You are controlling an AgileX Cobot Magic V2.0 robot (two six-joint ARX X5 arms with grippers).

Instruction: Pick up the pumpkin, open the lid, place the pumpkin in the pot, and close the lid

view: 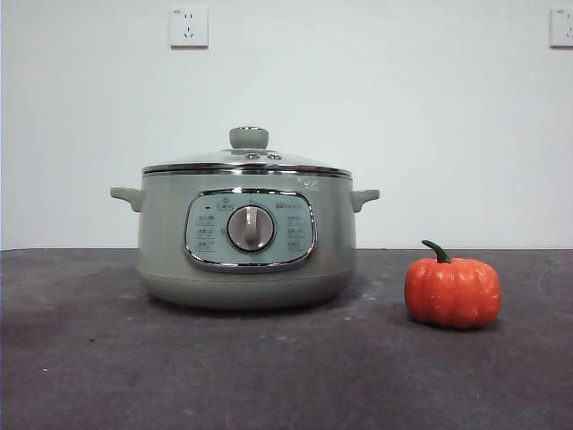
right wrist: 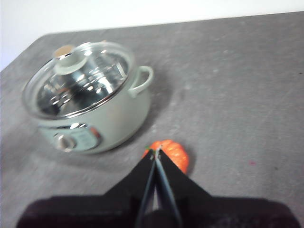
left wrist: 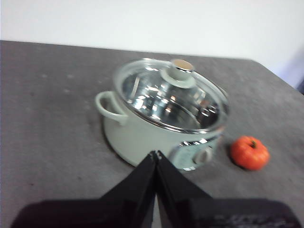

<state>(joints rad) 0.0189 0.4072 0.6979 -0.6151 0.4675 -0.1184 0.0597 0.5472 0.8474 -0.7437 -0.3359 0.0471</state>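
Observation:
The sage-green pot [view: 246,242] stands on the dark table with its glass lid [view: 248,161] on. The orange pumpkin [view: 452,291] sits upright on the table to the right of the pot, apart from it. In the left wrist view the pot [left wrist: 142,135], the lid [left wrist: 171,92] and the pumpkin [left wrist: 250,152] show beyond my left gripper [left wrist: 156,154], which is shut and empty, above the table short of the pot. In the right wrist view my right gripper [right wrist: 156,151] is shut and empty, above the pumpkin [right wrist: 173,154], with the pot [right wrist: 102,118] and lid [right wrist: 78,78] beyond. Neither gripper shows in the front view.
A white wall stands behind the table, with a power socket [view: 189,28] above the pot and another socket [view: 562,27] at the top right. The dark grey table top [view: 89,358] runs wide on both sides of the pot.

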